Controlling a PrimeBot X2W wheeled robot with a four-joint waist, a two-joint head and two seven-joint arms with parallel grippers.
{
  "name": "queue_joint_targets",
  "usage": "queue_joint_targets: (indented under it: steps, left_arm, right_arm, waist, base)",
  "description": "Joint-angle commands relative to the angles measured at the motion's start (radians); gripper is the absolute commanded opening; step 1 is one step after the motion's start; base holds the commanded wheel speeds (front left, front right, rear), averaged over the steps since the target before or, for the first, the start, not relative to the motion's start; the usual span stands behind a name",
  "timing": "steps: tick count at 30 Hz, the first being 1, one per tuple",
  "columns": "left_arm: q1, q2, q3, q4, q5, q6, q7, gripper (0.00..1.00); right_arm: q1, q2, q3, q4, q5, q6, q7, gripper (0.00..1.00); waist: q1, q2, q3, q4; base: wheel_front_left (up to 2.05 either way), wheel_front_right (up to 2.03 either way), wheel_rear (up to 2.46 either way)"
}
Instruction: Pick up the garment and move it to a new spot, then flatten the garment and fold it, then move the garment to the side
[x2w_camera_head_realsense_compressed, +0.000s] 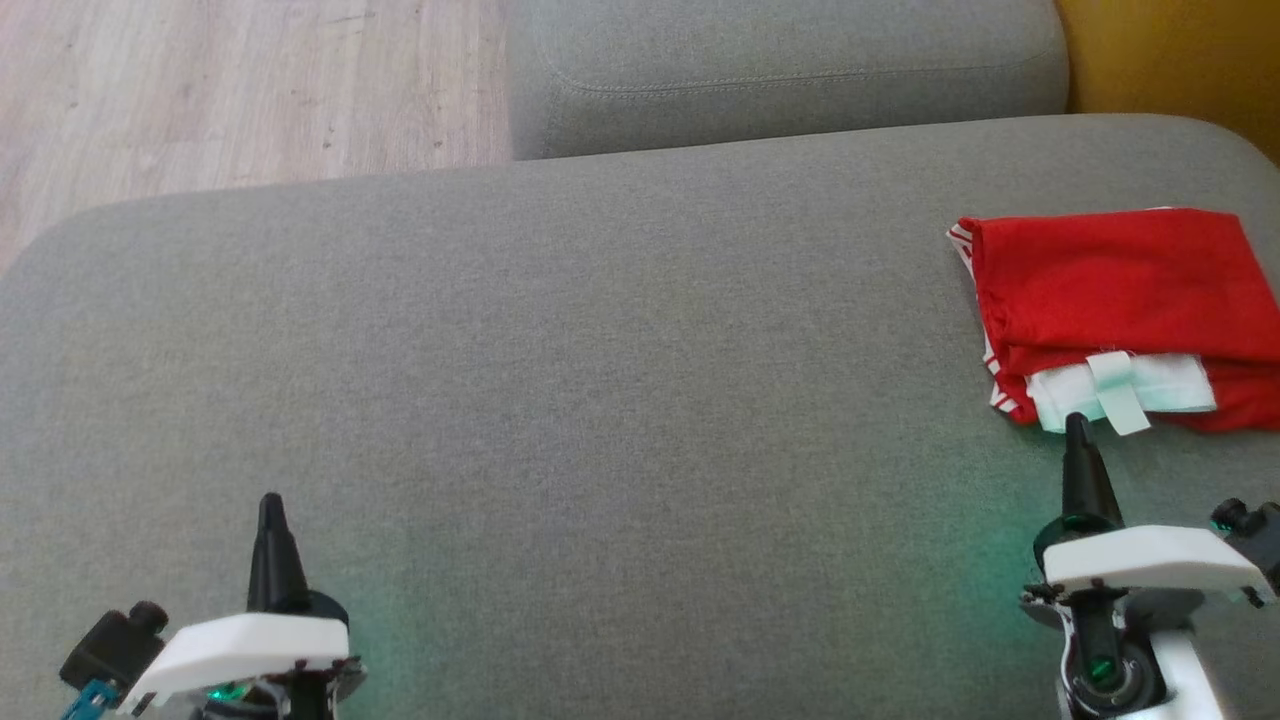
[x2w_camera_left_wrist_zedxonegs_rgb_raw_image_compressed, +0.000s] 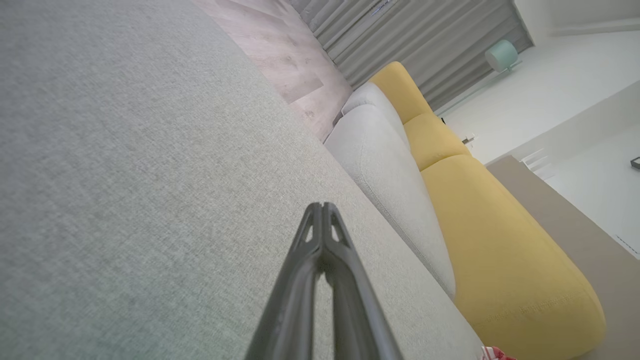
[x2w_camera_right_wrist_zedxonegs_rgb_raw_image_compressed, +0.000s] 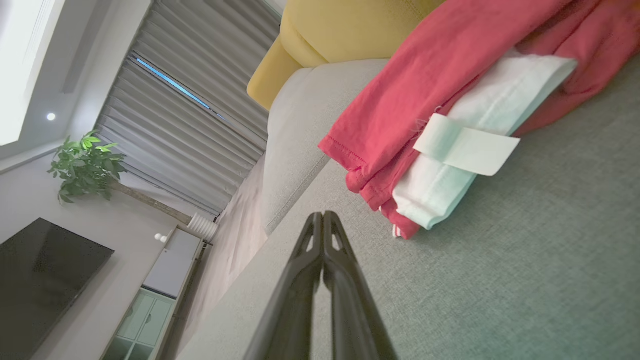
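Head view is giving us the whole picture: the red garment (x2w_camera_head_realsense_compressed: 1110, 290) is lying folded into a compact rectangle at the far right of the grey cushion (x2w_camera_head_realsense_compressed: 600, 400), with its right edge running out of frame. A white inner layer with a pale tab (x2w_camera_head_realsense_compressed: 1118, 392) is peeking out along the near edge, so the fold isn't perfectly square, but the bundle is sitting flat.

The right gripper (x2w_camera_head_realsense_compressed: 1076, 425) is pointing at that near edge with its fingers pressed together and nothing between them. The right wrist view is showing the tips just short of the cloth, with a strip of grey fabric between.

Over on the other side, the left gripper (x2w_camera_head_realsense_compressed: 271, 505) is hanging at the lower left, well apart from the garment. It is likewise clenched on nothing, and its own camera is looking across the cushion toward a yellow sofa (x2w_camera_left_wrist_zedxonegs_rgb_raw_image_compressed: 500, 240).

I'm reading this as the closing stage: the garment is looking folded and parked off to the side. Both arms are sitting roughly where a robot at rest would have them. That suggests little is left beyond perhaps tidying that protruding white layer.
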Motion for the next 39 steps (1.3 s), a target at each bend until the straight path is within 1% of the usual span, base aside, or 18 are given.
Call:
queue_joint_targets:
  steps: [1,39]
  left_arm:
    - [-0.051,0.005,0.026,-0.038,-0.025,-0.007,0.009,0.0]
    - [-0.064,0.007,0.078,-0.056,-0.392,-0.012,0.118,0.0]
  right_arm:
    - [-0.031,-0.004,0.005,-0.043,0.028,0.002,0.006,0.0]
    - [-0.022,-0.005,-0.045,-0.087,0.428,0.003,0.113,0.0]
  waist:
    - [0.0,-0.0001,0.0,0.0]
    - [-0.0001,-0.0001,-0.013,0.004]
  base:
    - [0.0,0.0,0.0]
    - [0.0,0.0,0.0]
